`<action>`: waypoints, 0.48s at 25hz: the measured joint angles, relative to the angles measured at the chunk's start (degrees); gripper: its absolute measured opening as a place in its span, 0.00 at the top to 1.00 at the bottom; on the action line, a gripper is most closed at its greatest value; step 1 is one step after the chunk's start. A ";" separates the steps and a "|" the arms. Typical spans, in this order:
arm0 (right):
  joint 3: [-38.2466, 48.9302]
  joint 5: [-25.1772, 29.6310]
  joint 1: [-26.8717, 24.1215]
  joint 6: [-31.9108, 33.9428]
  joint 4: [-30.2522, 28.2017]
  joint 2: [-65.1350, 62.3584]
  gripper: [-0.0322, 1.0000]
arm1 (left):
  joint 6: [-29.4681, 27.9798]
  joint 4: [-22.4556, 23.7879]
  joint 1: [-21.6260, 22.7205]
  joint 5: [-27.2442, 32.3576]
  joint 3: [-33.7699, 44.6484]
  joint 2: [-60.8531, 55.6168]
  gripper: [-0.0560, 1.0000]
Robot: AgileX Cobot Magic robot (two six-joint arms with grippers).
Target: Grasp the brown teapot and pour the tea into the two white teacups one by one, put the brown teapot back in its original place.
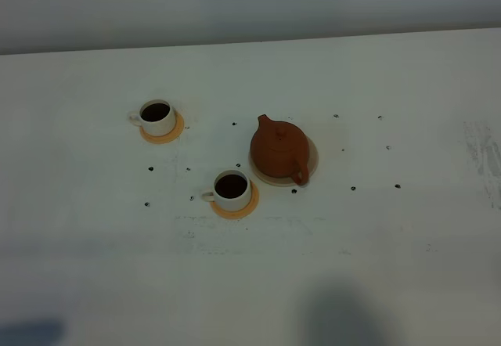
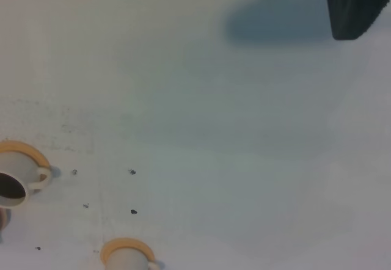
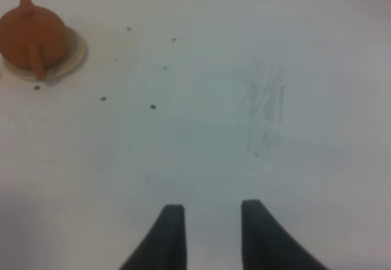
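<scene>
Brown teapot [image 1: 279, 149] back on cream disc [image 1: 311, 166] mid-frame, cups dark-filled; right gripper [image 3: 212, 216] parted, empty; left mostly open; retreat straight, clear of cups.

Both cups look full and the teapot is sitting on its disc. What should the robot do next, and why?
Probably nothing more than draw the right gripper back to rest. Both cups hold dark tea, the teapot stands upright on its cream disc, and the gripper hangs empty, jaws apart, away from it. The job looks done.
</scene>
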 joint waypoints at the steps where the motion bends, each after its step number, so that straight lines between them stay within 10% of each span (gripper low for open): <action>1: 0.00 0.00 0.00 0.00 0.00 -0.07 0.77 | 0.00 0.00 0.00 0.00 0.00 0.00 0.61; 12: 0.00 0.05 -7.99 -0.46 0.29 -5.54 0.79 | 0.00 0.00 0.00 0.00 0.00 0.00 0.61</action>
